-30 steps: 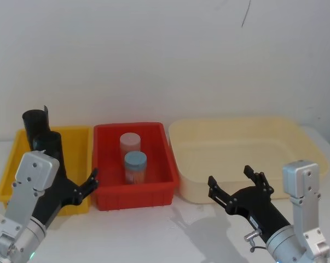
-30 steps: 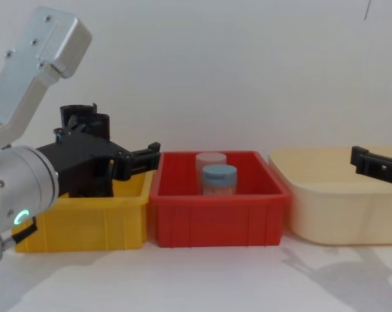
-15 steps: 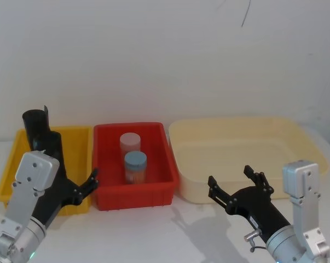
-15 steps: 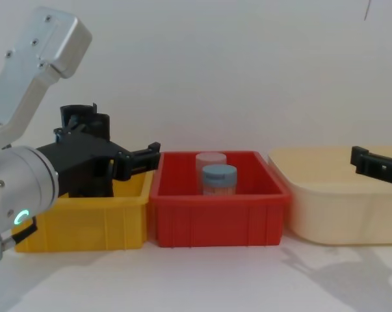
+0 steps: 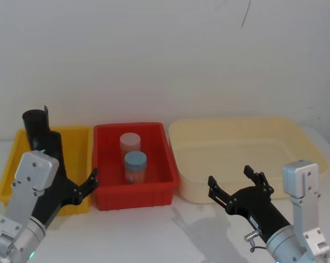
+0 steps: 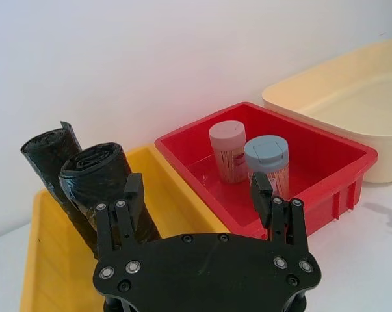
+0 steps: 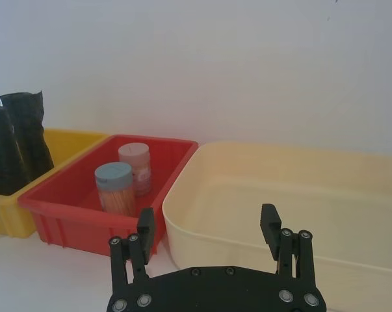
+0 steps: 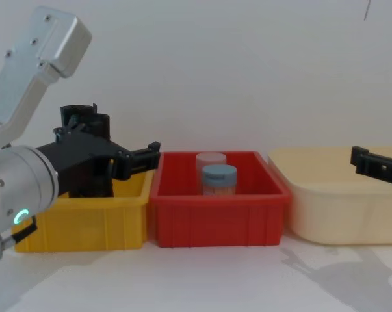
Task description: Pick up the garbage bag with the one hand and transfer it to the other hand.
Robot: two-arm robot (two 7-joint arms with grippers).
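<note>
Garbage bag (image 6: 95, 179) stands upright in the yellow bin (image 5: 71, 131), untouched. Left end effector (image 6: 197, 188) is just in front of the bin, fingers apart, likely lining up the grasp. Right end effector (image 7: 207, 224) is well right of the bin, fingers apart, probably waiting for handover.

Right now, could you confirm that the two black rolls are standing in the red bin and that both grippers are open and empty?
Not quite: the bin is wrong. The left wrist view shows the garbage bag and the slimmer black roll standing in the yellow bin, not the red bin beside it. The rest holds: the left gripper and the right gripper are both open and empty.
</note>
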